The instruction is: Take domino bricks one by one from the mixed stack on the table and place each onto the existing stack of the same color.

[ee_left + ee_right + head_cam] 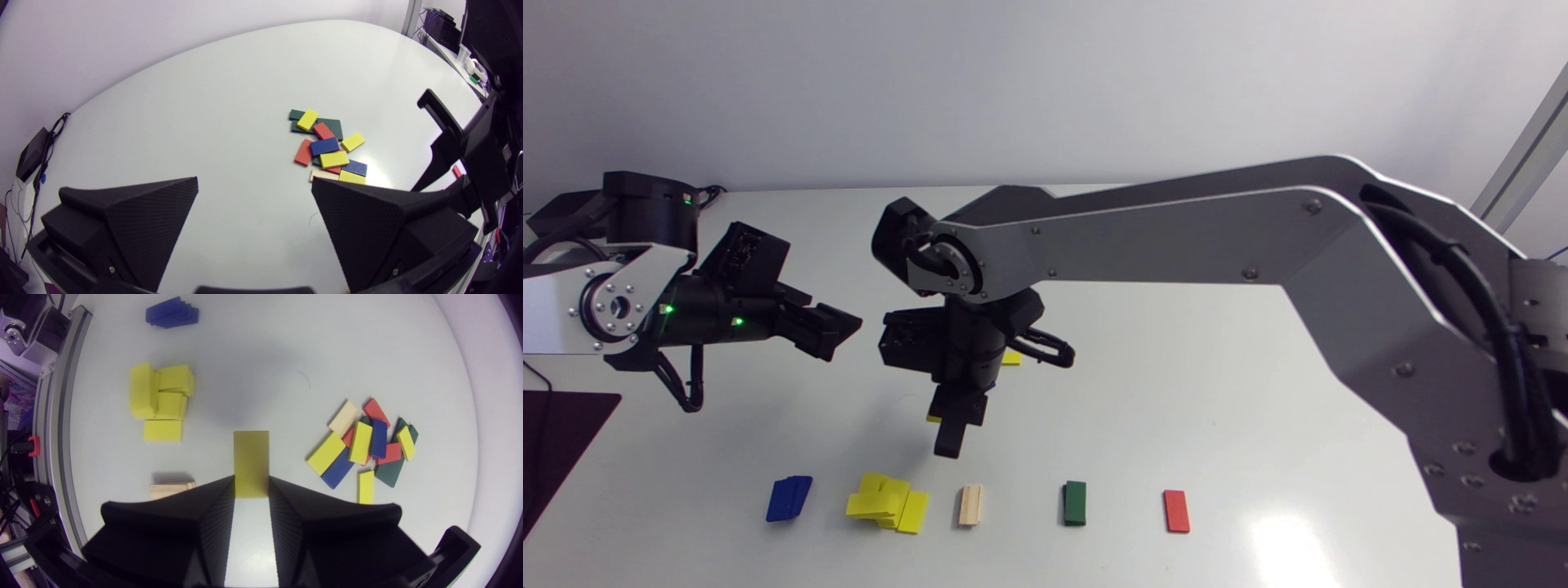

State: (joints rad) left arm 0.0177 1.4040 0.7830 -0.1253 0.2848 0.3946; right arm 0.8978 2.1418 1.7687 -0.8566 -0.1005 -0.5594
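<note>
A white worktop seen from above, with two robot arms over it. The right arm reaches in from the right past the middle, its wrist pointing down. The right fingers are closed on a yellow brick, one finger against each long side. The brick sticks out ahead of the fingertips and hangs above the bare worktop.

Along the near edge of the worktop runs a row of sorted piles, well apart from each other. From left to right they are a blue stack, a yellow stack, a pale wood stack, a green stack and a red brick. The held brick hangs behind this row, over the gap between the yellow stack and the pale wood stack, and touches neither. The yellow stack is untidy, with its bricks slid out of line and one lying flat just beside it. The blue stack is fanned a little.

The mixed stack lies near the middle of the worktop, mostly hidden under the right arm in the overhead view. It is a loose heap of yellow, red, blue, green and pale wood bricks that overlap at many angles.

The left arm sits at the left side. The left fingers are spread wide apart with nothing between them. They point across the worktop toward the mixed stack, which lies ahead of them.
</note>
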